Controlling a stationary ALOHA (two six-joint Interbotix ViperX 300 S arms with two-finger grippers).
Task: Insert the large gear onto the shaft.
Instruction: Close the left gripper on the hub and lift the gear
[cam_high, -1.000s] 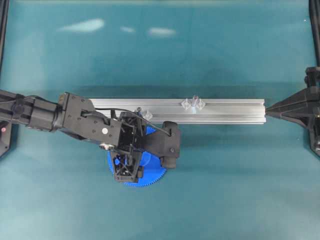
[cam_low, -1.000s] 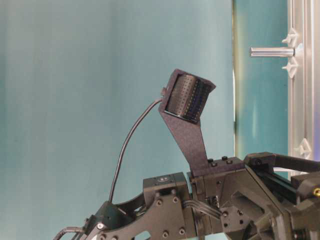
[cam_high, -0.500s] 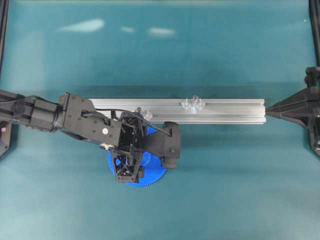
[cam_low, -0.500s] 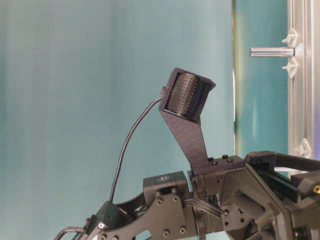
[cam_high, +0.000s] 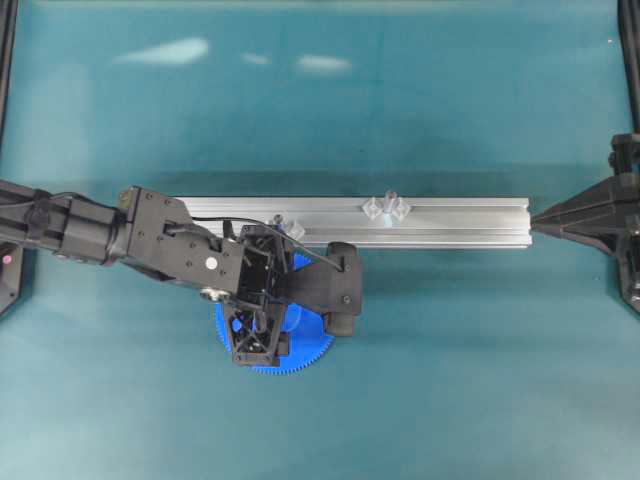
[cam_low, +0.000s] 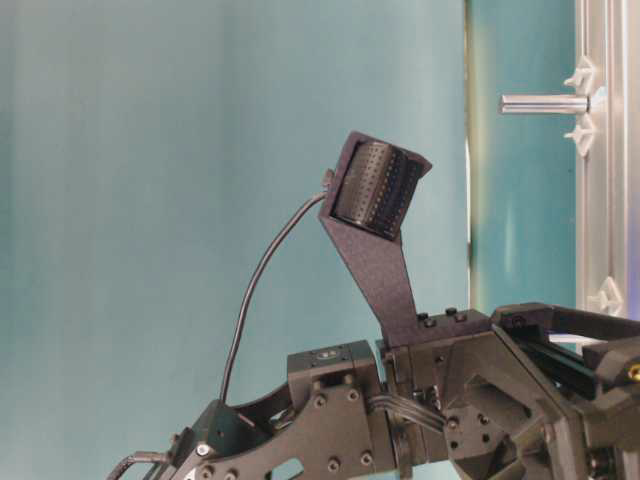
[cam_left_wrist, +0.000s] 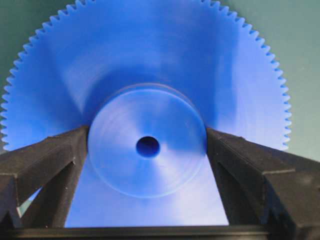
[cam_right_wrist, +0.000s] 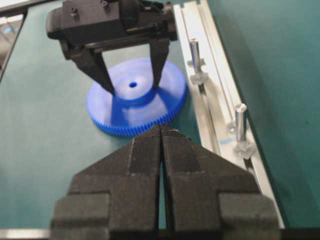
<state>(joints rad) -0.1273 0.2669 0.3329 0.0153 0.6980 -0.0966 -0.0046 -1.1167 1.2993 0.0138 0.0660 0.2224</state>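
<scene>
a teal mat (cam_high: 450, 110) covers the bench, with an aluminium rail (cam_high: 460, 222) laid across the middle. from overhead, i have the left gripper (cam_high: 262, 318) lowered over the large gear (cam_high: 305, 355), which lies flat on the mat just in front of the rail. the shaft (cam_high: 390, 203) stands on the rail well to the right of the gear, and a second look-alike peg (cam_high: 277, 220) sits close by my wrist. i judge the task barely begun: gear not lifted, nothing on a peg.

at table level the picture is mostly the left arm's dark body and its camera mount (cam_low: 378, 195); the gear is hidden, but a metal peg (cam_low: 545, 103) shows in full side profile, jutting from the rail (cam_low: 605, 150).

the left wrist view gives what no other does: the fingers (cam_left_wrist: 50, 155) spread wide on either side of the gear's raised hub (cam_left_wrist: 147, 140), at or very near its wall, with the bore (cam_left_wrist: 148, 146) centred between them. whether they press yet i cannot tell.

the right wrist view shows the right gripper (cam_right_wrist: 161, 134) parked, fingers pressed together, looking at the gear (cam_right_wrist: 135, 102) and both pegs (cam_right_wrist: 194, 52) at once. closing, lifting, carrying and seating all remain.
</scene>
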